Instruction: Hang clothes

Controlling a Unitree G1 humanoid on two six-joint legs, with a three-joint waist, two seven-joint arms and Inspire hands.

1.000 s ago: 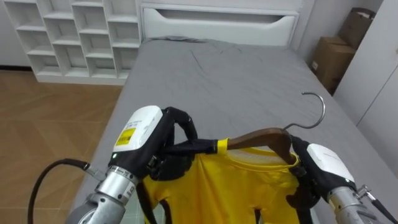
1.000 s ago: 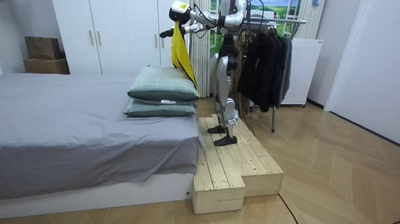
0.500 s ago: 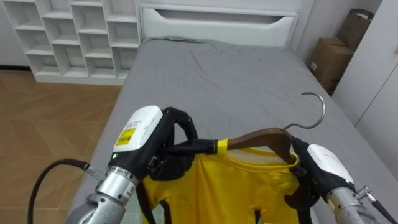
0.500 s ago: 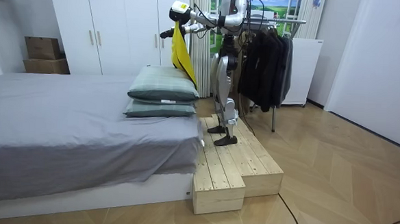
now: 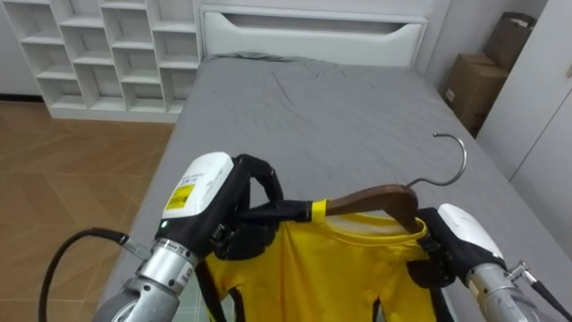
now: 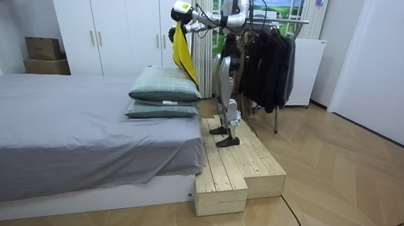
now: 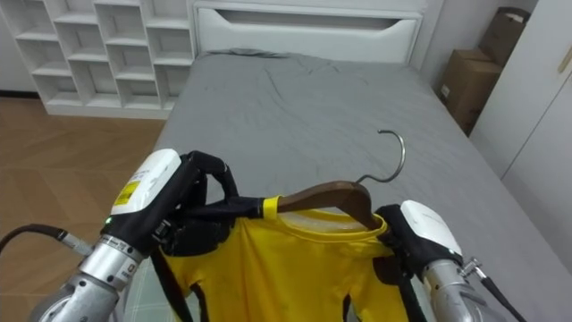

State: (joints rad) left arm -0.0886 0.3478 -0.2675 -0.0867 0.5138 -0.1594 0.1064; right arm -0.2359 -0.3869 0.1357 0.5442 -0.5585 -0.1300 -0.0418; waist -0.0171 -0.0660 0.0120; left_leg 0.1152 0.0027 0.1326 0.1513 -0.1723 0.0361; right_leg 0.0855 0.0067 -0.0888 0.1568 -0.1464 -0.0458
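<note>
**While draped on a brown wooden hanger (image 5: pixel 380 197), the yellow shirt (image 5: pixel 344 268) is carried level above the grey bed (image 5: pixel 340 107)**

Because only the shirt's left shoulder sits on the hanger, with its body hanging down, the job left seems to be fitting the right shoulder, then getting the shirt onto a rail. The left hand (image 5: pixel 234 215) is wrapped tight round the hanger's left arm, just beside a yellow band. That grip takes the weight and keeps the bar from tipping. The right hand (image 5: pixel 447 237) rests against the shirt's right shoulder, most likely to fit it over that end. Whether it clamps there I cannot tell. The left hand's hold keeps the metal hook (image 5: pixel 456 156) upright and free above the wood, ready to catch a rail.

In the room view the robot stands on a pale wooden platform (image 6: pixel 230 166) at the bedside, arms raised toward the bed. The shirt dangles clear of the stacked pillows. A rack of dark clothes (image 6: pixel 267 57) stands close behind the robot, so I judge a turn toward it comes before any hooking.
</note>
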